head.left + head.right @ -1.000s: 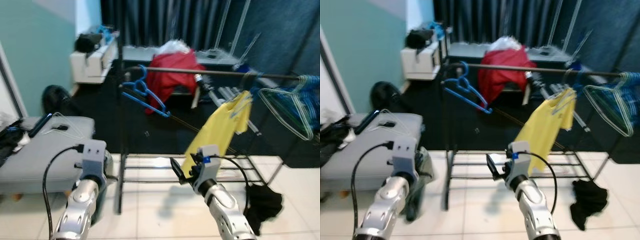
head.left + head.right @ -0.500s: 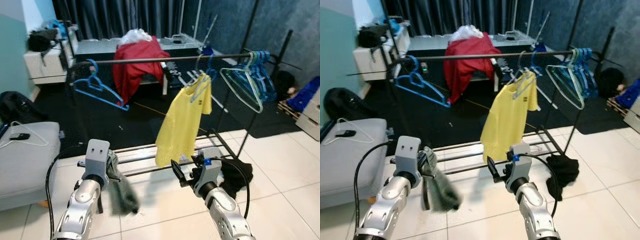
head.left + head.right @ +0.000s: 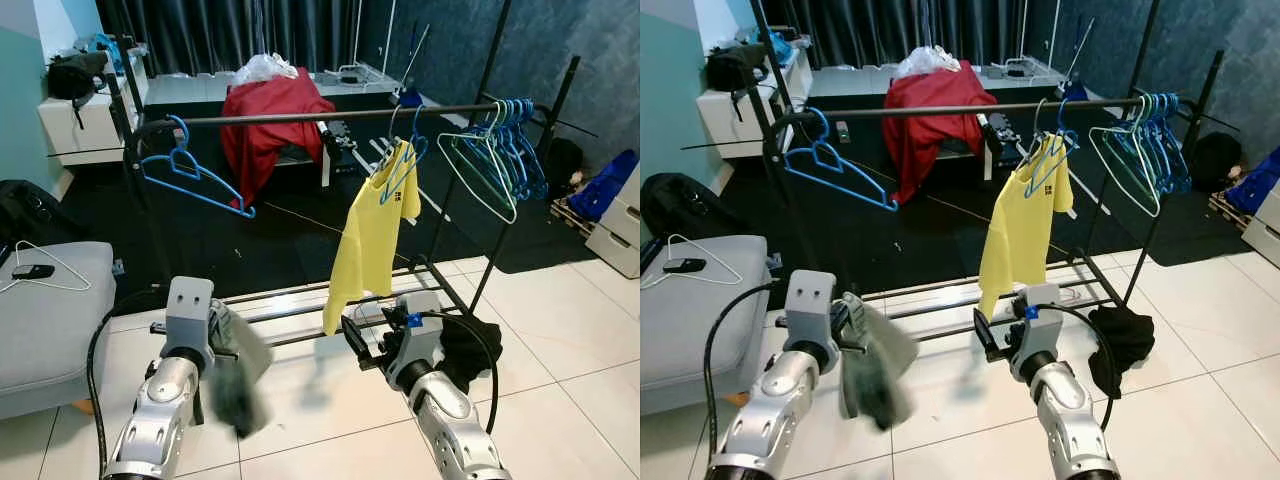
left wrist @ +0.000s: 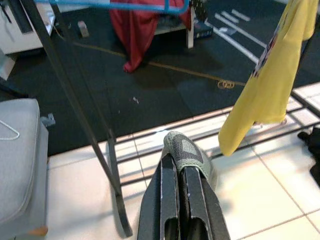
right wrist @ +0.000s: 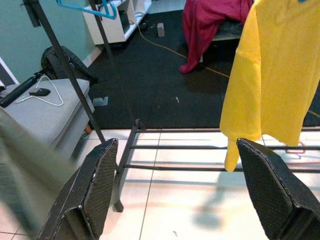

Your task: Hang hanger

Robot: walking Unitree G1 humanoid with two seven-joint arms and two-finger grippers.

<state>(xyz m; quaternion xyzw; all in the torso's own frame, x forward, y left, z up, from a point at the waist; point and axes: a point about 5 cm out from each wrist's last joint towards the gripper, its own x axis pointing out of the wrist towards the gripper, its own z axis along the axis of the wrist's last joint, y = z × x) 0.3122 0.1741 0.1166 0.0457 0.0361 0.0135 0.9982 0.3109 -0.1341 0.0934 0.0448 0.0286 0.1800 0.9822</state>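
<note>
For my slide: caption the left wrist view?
Left gripper shut on grey-green cloth, facing yellow T-shirt.

The grey-green cloth (image 3: 238,372) is blurred below the left gripper (image 4: 179,172); its shape cannot be told.

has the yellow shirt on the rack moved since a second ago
Not along the rail. The yellow shirt hangs beside the green hangers on the rail as before; the camera itself moved.
</note>
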